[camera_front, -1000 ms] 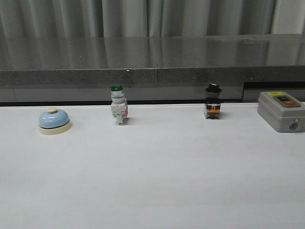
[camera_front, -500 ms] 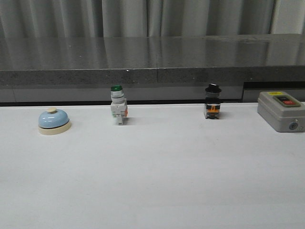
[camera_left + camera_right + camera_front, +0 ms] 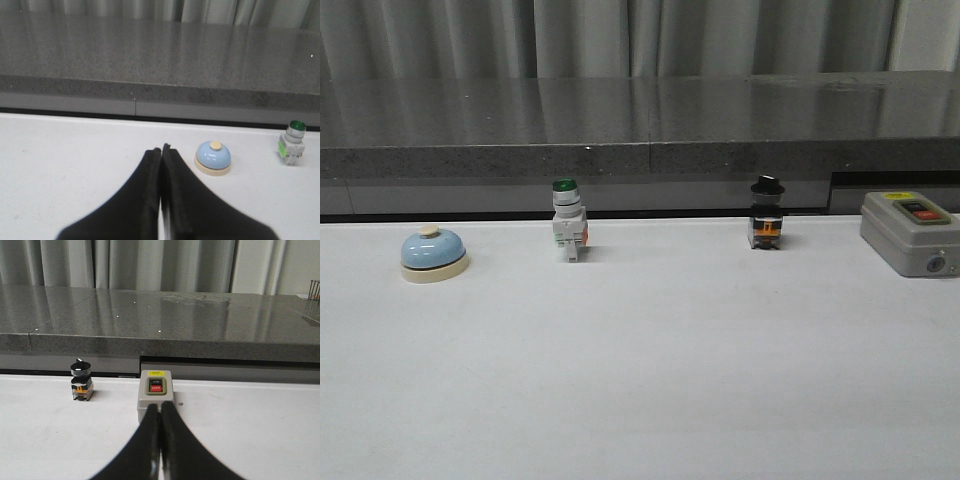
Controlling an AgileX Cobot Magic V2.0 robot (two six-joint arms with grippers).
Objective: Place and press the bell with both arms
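Observation:
The bell (image 3: 434,254), with a light-blue dome, cream base and cream button, stands on the white table at the far left. It also shows in the left wrist view (image 3: 213,158), well beyond and to the right of my left gripper (image 3: 161,149), which is shut and empty, its tips still far from the bell. My right gripper (image 3: 160,406) is shut and empty, its tips in front of a grey switch box. Neither arm shows in the front view.
A green-capped white switch (image 3: 568,222) and a black-capped switch (image 3: 766,216) stand along the table's far edge. A grey on/off switch box (image 3: 910,233) sits at the far right. A dark stone counter (image 3: 640,130) runs behind the table.

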